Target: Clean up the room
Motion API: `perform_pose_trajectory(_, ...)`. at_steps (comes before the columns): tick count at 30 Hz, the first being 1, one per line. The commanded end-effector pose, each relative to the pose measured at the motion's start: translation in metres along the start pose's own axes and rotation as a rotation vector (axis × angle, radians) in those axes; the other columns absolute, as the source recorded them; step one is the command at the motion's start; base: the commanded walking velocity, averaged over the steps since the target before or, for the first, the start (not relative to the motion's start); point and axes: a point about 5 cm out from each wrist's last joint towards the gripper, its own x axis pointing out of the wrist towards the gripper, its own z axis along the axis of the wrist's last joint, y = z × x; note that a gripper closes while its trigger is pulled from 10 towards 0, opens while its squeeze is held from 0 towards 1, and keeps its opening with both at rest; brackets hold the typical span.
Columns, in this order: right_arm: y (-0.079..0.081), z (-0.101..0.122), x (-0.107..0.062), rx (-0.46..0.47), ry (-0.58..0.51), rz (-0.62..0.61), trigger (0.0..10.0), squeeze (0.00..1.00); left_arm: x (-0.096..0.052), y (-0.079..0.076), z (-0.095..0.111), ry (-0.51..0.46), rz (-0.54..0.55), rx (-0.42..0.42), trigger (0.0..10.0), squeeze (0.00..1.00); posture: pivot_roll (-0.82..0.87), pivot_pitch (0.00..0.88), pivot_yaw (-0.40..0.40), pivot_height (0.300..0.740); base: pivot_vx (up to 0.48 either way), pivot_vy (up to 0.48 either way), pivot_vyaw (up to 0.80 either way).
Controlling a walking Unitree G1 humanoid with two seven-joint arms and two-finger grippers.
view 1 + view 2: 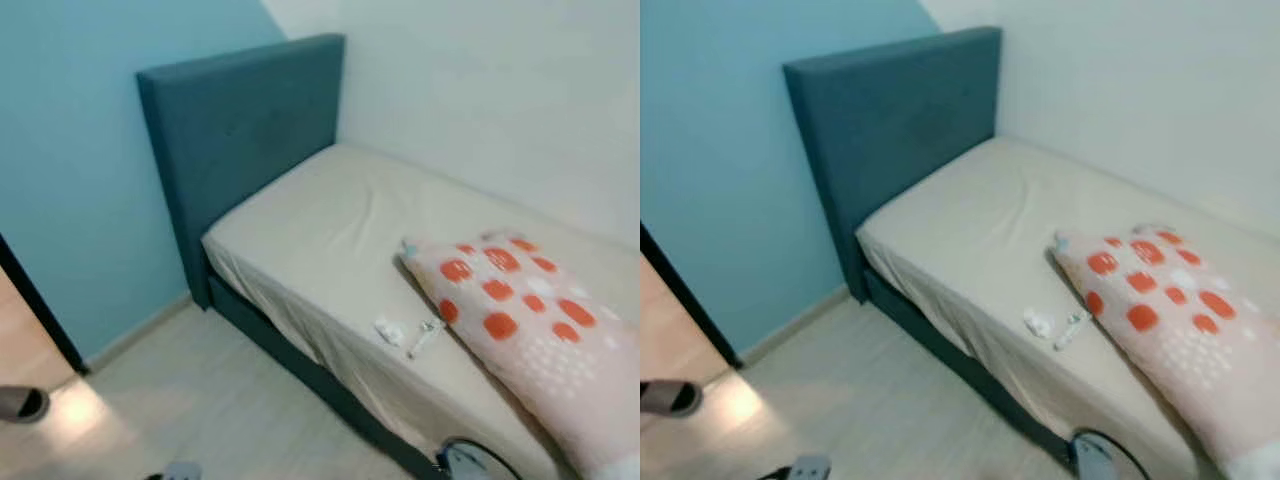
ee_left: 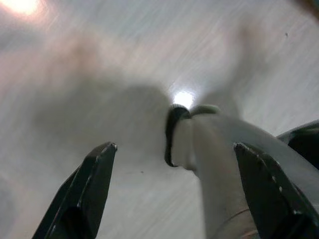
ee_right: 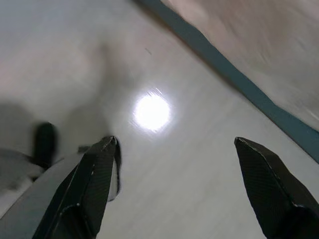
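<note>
A bed point(image 1: 330, 230) with a cream sheet and a teal headboard point(image 1: 240, 130) stands against the white wall. On the sheet lies a pillow point(image 1: 530, 320) with orange spots. Beside the pillow, near the bed's front edge, lie a small crumpled white piece point(image 1: 390, 331) and a thin white object point(image 1: 424, 338). My left gripper point(image 2: 174, 194) hangs open above the pale floor, with a grey, dark-rimmed thing between its fingers. My right gripper point(image 3: 174, 189) is open too, over the floor beside the bed's teal base point(image 3: 234, 74).
Pale wood floor point(image 1: 220, 410) runs along the bed's front. A blue wall point(image 1: 70, 170) stands to the left, with a dark door frame point(image 1: 35, 305) at its edge. A dark shoe point(image 1: 22, 403) shows at the far left. Part of my right arm, with a looped black cable, shows by the bed's base.
</note>
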Motion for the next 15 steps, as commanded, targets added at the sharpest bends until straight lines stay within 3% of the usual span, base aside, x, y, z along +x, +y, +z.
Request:
perform_pose_trajectory(1,-0.0117,-0.0096,-0.0016,0.018,0.028,-0.027,10.0,0.00,0.0016,-0.0054,0.0041,-0.011,-0.023,0.015,10.0,0.00,-0.01,0.000,-0.059,0.740,0.450,0.000,0.00)
perform_pose_trajectory(11,-0.0128,-0.0118,-0.0018,0.024,0.043,-0.051,10.0,0.00,0.0014,-0.0057,0.0033,-0.007,-0.030,0.019,10.0,0.00,-0.01,0.000,-0.060,0.740,0.450,0.000,0.00)
perform_pose_trajectory(15,-0.0136,-0.0136,-0.0019,0.021,0.064,-0.066,10.0,0.00,0.0014,-0.0059,0.0032,-0.006,-0.034,0.022,10.0,0.00,-0.02,0.000,-0.066,0.740,0.450,0.000,-0.77)
